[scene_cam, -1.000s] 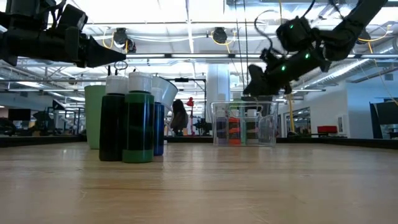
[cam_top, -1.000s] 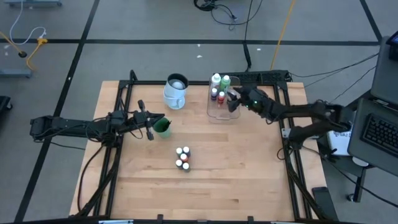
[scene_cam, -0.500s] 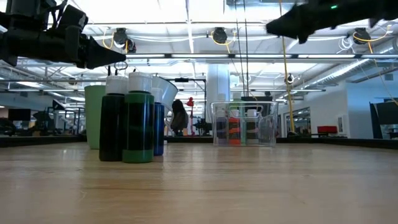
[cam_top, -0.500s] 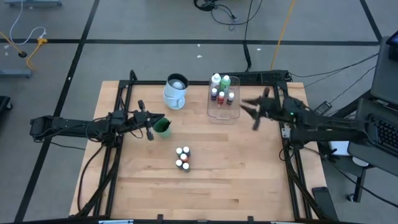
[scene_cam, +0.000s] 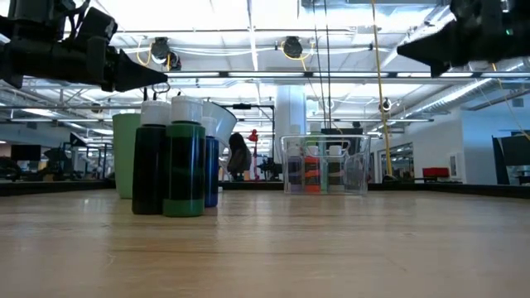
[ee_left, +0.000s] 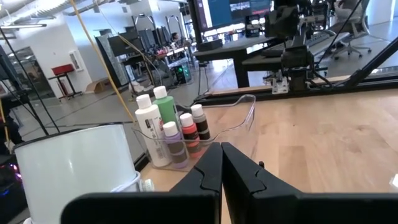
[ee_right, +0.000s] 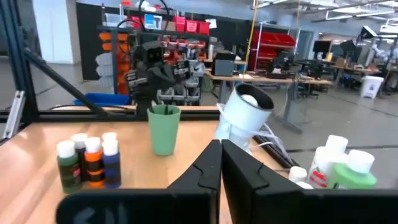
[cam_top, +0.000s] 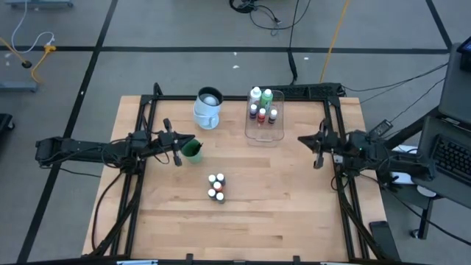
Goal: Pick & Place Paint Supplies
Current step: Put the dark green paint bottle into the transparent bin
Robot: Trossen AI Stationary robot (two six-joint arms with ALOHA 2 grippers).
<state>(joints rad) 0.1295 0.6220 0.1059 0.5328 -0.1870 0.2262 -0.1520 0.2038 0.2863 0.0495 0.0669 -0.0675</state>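
between placements: the right gripper [cam_top: 302, 139], pressed together and empty beside the tray [cam_top: 278, 136], must next reach the small bottles [cam_top: 216, 186].

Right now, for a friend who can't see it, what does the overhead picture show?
A wooden table from above, two dark arms reaching in. Left end effector, shut, hovers over a green cup; right end effector, shut and empty, sits beside a clear tray of paint bottles. Four small bottles stand mid-table, with a white pitcher at the far edge.

Where things sit on the table

Small bottles [cam_top: 216, 187] stand in the middle. The tray [cam_top: 265, 135] of bottles is at one o'clock, the jug [cam_top: 208, 107] at twelve, the cup [cam_top: 192, 150] at ten.
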